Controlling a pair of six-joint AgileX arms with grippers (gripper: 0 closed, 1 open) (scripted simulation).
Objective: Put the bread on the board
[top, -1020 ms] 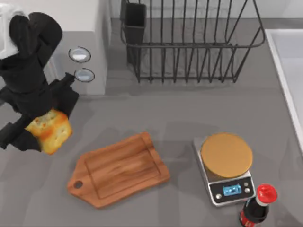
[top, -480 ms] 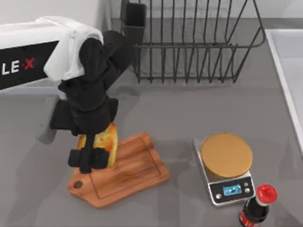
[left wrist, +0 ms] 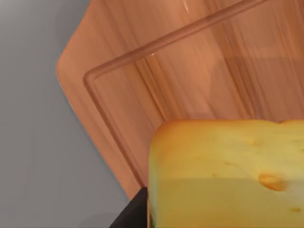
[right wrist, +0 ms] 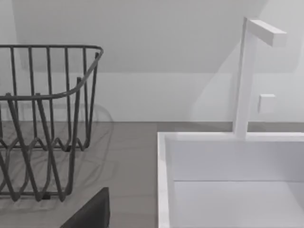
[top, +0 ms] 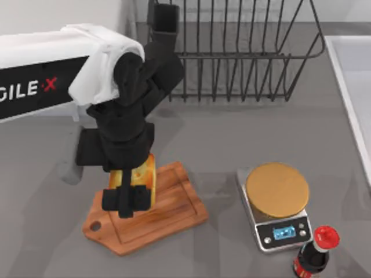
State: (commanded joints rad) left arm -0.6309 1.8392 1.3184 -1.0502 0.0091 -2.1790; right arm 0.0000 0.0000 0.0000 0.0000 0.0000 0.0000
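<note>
Top view: your left gripper (top: 128, 194) pinches the bread (top: 143, 174) betw. its fingers, over the board (top: 174, 200) toward the handle end; scale (top: 277, 191) and bottle (top: 316, 255) close together at right. Left wrist view: bread (left wrist: 223, 175) just above board (left wrist: 156, 80), contact unclear. Right wrist view: rack (right wrist: 42, 118), sink (right wrist: 228, 180); right fingers: can't tell.

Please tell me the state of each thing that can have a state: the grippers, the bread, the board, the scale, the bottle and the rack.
left gripper: shut on the bread, over the board
bread: held, above the board's handle half
board: flat on the table, nothing resting on its visible part
scale: display lit, round platform bare
bottle: upright, red cap on
dish rack: upright, holds a dark cup
</note>
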